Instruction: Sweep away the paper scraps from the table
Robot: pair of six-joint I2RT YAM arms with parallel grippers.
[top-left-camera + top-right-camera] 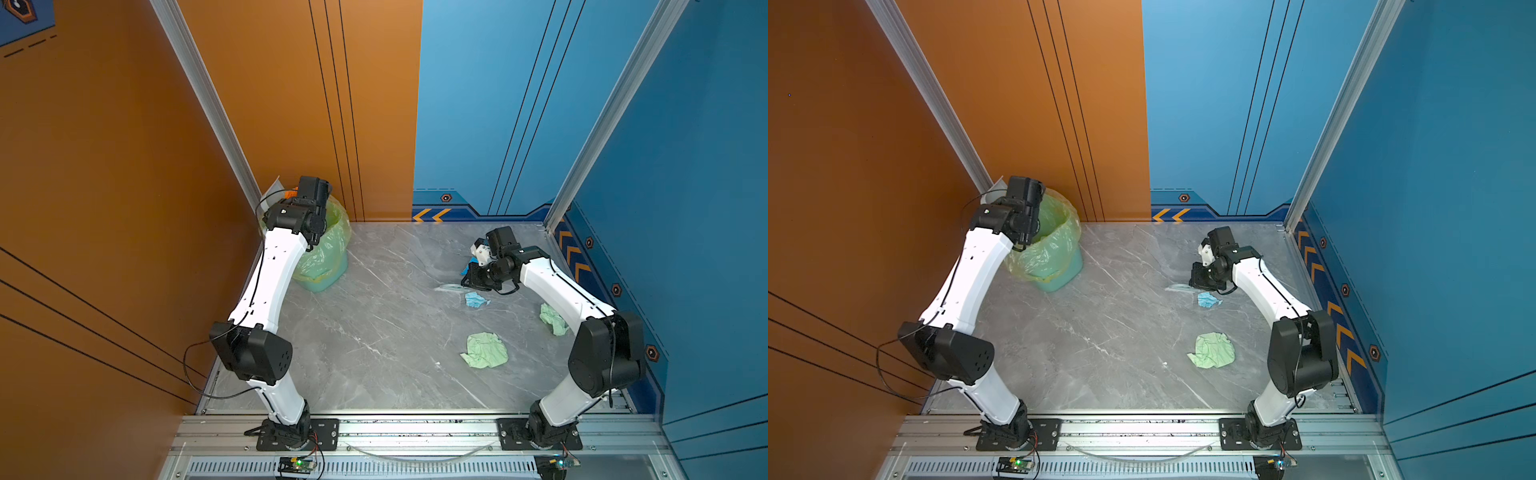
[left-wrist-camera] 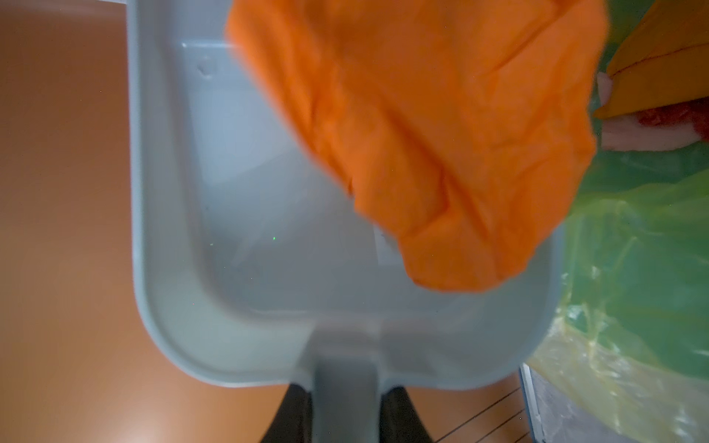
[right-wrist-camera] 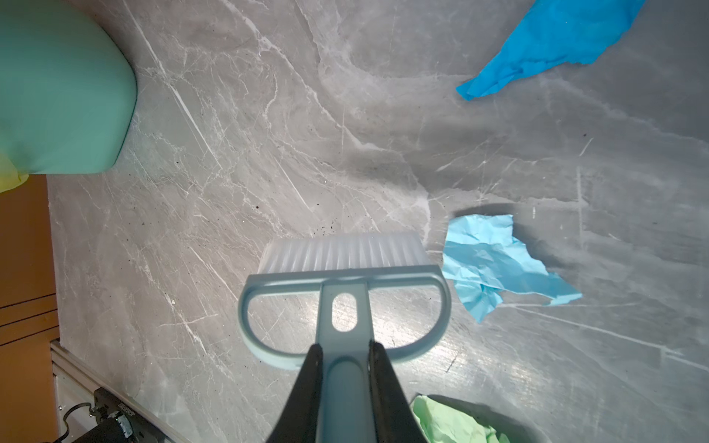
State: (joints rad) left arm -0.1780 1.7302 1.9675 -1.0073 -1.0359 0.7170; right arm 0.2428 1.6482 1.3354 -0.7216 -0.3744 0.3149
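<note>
My left gripper is shut on the handle of a pale blue-grey dustpan, tilted over the bin; an orange paper scrap lies at its lip. My right gripper is shut on the handle of a small brush, whose bristles rest on the table beside a light blue scrap. A bright blue scrap lies beyond it. In both top views a pale green scrap lies nearer the front. Another pale green scrap sits by the right arm.
A green bin lined with a yellow-green bag stands at the table's back left corner; red and pink paper shows inside it. Orange and blue walls close in the table, and an aluminium rail with both arm bases runs along the front.
</note>
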